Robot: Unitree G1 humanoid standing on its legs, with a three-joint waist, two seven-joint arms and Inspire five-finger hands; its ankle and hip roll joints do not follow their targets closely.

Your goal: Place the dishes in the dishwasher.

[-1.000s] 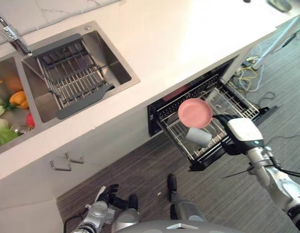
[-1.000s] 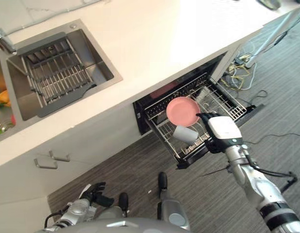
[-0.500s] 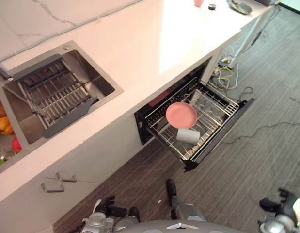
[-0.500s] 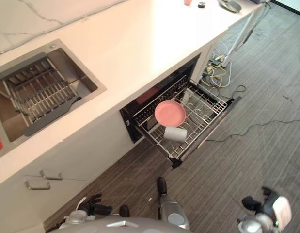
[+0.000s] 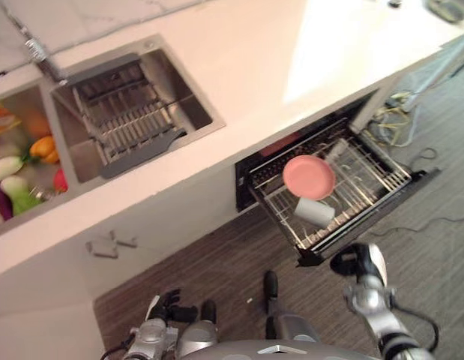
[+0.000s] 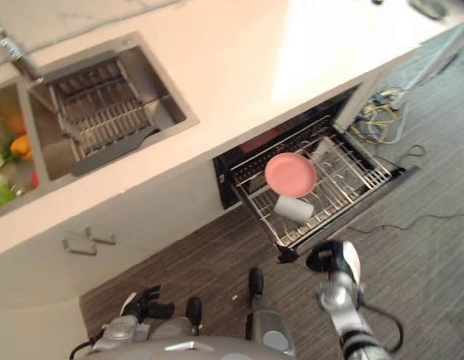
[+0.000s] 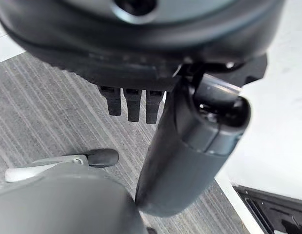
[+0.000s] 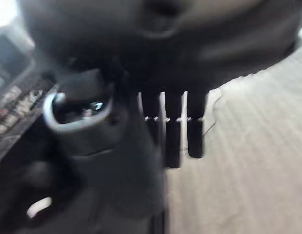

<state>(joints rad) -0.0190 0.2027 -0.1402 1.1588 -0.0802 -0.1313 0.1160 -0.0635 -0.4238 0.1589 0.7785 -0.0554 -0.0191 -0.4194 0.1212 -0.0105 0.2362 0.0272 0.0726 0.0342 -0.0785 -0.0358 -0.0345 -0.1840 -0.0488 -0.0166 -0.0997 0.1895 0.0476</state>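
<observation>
The dishwasher's wire rack (image 5: 366, 176) is pulled out under the counter. A pink plate (image 5: 309, 177) stands in it, and a white cup (image 5: 314, 211) lies on its side just in front of the plate. My right hand (image 5: 359, 262), with a white cover on it, hovers low over the floor by the rack's front corner, apart from the dishes. Its fingers (image 8: 172, 131) are curled closed and hold nothing. My left hand (image 5: 168, 309) hangs low at the bottom left, fingers (image 7: 133, 105) relaxed and empty.
A steel sink with a grey drainer (image 5: 127, 124) is set in the white counter (image 5: 276, 67); vegetables (image 5: 22, 161) fill the basin to its left. Cabinet handles (image 5: 112, 246) sit below. Cables (image 5: 393, 112) lie on the grey floor right of the dishwasher.
The camera has swung about. My right hand left the plate in the rack, dropped to the lower right, and now sits in front of the rack's corner. Plate and cup stayed put.
</observation>
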